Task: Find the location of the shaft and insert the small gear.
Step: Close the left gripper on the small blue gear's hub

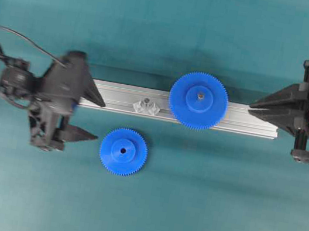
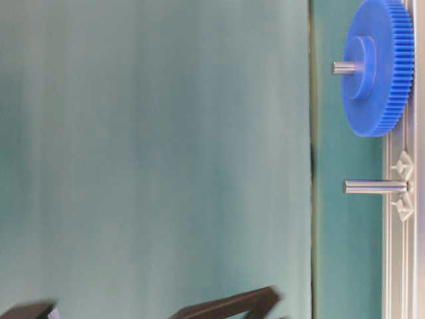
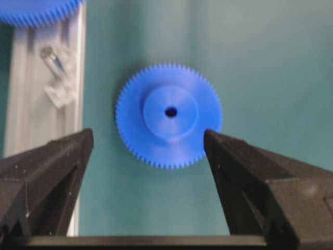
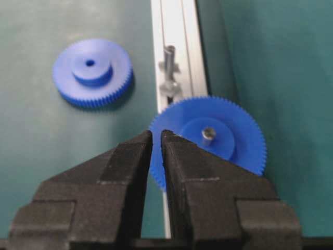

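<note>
The small gear [image 1: 123, 152] lies flat on the teal surface [image 1: 197, 217], hub up, just in front of the aluminium rail [image 1: 243, 119] and apart from it. The shaft [image 1: 146, 101] stands bare on its silvery mount on the rail, beside the larger gear [image 1: 198, 100], which sits on the rail with a grey pin through its hub. The left tool [image 1: 91, 120] is spread wide and holds nothing, its fingertips near the small gear. The right tool [image 1: 252, 106] sits nearly closed and empty at the rail's far end.

Even soft light, blurred wrist views, faint shadows
</note>
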`<state>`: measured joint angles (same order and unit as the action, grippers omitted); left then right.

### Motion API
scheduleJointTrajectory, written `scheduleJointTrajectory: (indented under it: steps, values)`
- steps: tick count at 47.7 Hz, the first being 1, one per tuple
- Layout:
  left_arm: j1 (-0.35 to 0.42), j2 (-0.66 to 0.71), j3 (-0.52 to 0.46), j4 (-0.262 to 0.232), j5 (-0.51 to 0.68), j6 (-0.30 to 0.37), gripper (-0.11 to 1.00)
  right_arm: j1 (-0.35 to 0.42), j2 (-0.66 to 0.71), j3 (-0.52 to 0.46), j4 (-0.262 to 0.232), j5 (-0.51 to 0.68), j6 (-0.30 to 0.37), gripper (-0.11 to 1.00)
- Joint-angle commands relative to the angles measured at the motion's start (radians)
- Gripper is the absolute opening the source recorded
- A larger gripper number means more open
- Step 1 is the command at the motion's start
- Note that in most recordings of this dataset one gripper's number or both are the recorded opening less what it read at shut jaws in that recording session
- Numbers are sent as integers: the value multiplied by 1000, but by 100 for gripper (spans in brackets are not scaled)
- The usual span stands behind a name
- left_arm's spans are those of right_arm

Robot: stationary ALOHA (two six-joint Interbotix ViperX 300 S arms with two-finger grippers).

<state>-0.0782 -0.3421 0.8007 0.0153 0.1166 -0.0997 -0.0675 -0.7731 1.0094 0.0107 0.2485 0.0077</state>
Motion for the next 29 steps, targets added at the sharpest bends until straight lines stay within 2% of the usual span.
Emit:
scheduleJointTrajectory:
  steps: [1,10,29]
  values:
    - [-9,37,-54,2,15,-11,87,-11,-3,-9,2,-3,0,21]
    - [-20,147,-112,2,46,-37,87,-11,-5,8,2,-2,0,21]
    - [-66,357,-242,2,107,-40,88,-11,-17,34,2,-2,3,21]
